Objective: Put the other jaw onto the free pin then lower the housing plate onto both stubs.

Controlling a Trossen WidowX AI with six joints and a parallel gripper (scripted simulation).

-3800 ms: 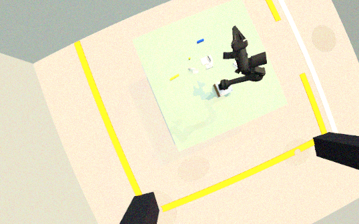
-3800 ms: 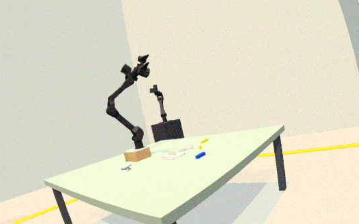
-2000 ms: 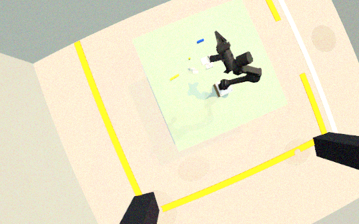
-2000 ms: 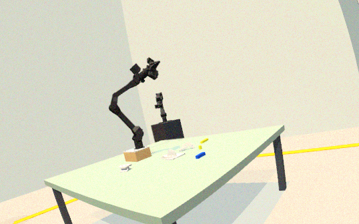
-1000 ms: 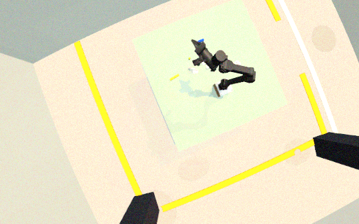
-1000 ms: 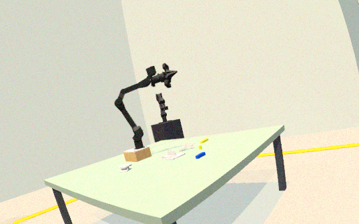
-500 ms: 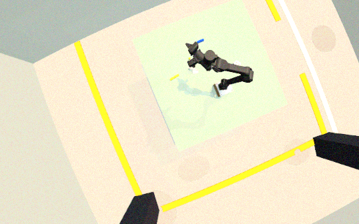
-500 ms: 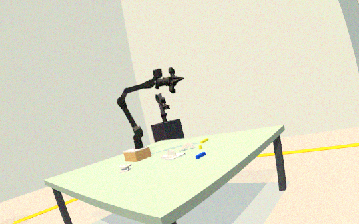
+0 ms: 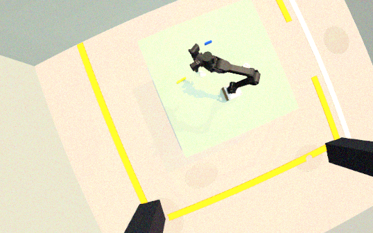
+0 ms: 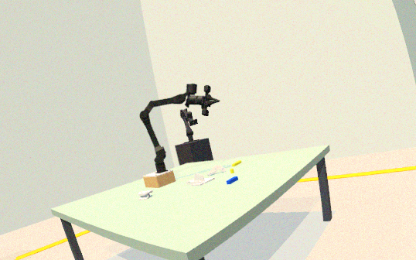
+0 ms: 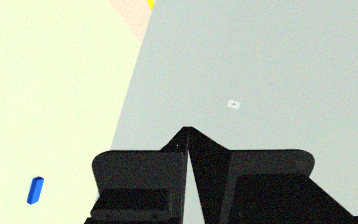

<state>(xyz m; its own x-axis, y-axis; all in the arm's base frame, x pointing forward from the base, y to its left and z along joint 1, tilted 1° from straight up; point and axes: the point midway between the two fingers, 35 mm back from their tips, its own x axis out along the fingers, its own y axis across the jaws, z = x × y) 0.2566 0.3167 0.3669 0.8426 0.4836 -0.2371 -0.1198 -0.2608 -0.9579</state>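
Note:
My gripper [image 10: 218,100] [image 11: 187,131] is shut and empty, high above the table; the arm hides much of the work area in the top view. A pale flat piece with a raised part [image 10: 199,179] lies on the table [image 10: 132,217] [image 9: 202,139]. A second pale piece [image 10: 217,170] lies behind it. A small white raised piece [image 10: 145,194] [image 9: 246,65] stands apart, near the arm's base. Pale parts [image 9: 202,73] also show beside the gripper in the top view. Jaws, pins, gear teeth and housing plate are too small and washed out to tell apart.
A blue bar [image 9: 208,42] [image 10: 232,180] [image 11: 35,190], a yellow bar [image 9: 181,80] [image 10: 236,163] and a small yellow block [image 10: 232,171] lie on the table. The arm stands on an orange-brown block [image 10: 159,180]. A dark box [image 10: 195,152] with a dark jointed shape stands behind the table.

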